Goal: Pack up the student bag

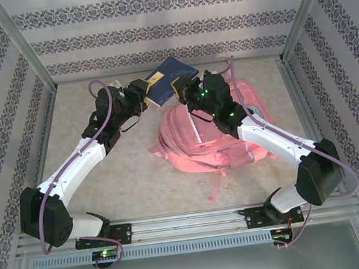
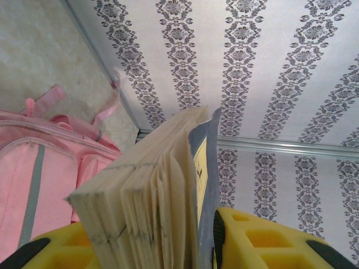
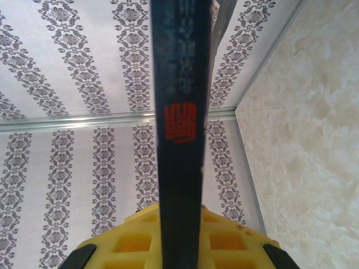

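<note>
Your right claw (image 1: 181, 90) is clamped on the right end of a blue book (image 1: 167, 74), and your left claw (image 1: 146, 94) sits at the book's left corner. From the overhead camera you cannot tell whether the left one is pressing. The two claws face each other with the book between them, held up off the table (image 1: 106, 175) toward the far wall. The student bag (image 1: 213, 147) lies flat on the table right of centre, on the near side of the book and partly beneath your right arm. One pink strap (image 1: 216, 185) trails toward the near rail.

On your left wrist camera, the left claw (image 2: 154, 249) has the book (image 2: 162, 185) standing between its yellow fingers (image 2: 258, 241). You see the fanned page edges, and the blue-grey cover with its yellow label lies just beside the right-hand pad. The pages hide the inner face of the other finger, so you cannot tell whether this grip has closed on the book. The student bag (image 2: 45, 168) lies low on the left, pocket side up, its pale strip (image 2: 33, 190) running along the front.

On your right wrist camera, the right claw (image 3: 179, 249) is pinched tight on the book (image 3: 179, 84), seen edge-on as a dark blue band with a red mark (image 3: 180, 122). The table (image 3: 314, 145) lies to the right.
</note>
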Tool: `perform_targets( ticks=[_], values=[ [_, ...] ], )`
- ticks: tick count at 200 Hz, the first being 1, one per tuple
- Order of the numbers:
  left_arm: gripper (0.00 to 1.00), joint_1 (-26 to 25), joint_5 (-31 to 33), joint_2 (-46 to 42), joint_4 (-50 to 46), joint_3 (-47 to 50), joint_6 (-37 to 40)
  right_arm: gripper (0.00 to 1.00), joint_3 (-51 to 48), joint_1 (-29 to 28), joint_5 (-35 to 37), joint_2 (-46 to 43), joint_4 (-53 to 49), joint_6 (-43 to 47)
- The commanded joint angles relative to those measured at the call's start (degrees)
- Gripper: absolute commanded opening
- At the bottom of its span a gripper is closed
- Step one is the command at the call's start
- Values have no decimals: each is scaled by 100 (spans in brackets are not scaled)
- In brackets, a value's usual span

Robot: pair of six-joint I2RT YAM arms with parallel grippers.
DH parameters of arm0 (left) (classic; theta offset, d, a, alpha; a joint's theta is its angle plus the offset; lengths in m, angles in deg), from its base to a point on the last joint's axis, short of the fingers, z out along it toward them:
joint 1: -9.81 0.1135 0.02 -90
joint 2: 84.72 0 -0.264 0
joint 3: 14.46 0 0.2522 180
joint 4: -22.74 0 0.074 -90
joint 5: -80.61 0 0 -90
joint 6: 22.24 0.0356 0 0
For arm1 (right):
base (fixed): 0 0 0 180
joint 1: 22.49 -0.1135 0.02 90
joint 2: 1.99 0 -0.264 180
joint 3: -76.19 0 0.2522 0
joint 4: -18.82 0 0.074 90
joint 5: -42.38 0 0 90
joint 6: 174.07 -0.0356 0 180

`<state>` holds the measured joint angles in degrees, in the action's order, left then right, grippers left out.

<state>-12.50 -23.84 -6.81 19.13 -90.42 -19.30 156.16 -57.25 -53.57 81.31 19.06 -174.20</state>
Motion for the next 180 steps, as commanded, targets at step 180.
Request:
perform_targets(
  ticks=[180],
  values=[
    [0,393,491,-954,-1661,-194,1647,36,-159,130,170,-750,-1884,1794]
  ],
)
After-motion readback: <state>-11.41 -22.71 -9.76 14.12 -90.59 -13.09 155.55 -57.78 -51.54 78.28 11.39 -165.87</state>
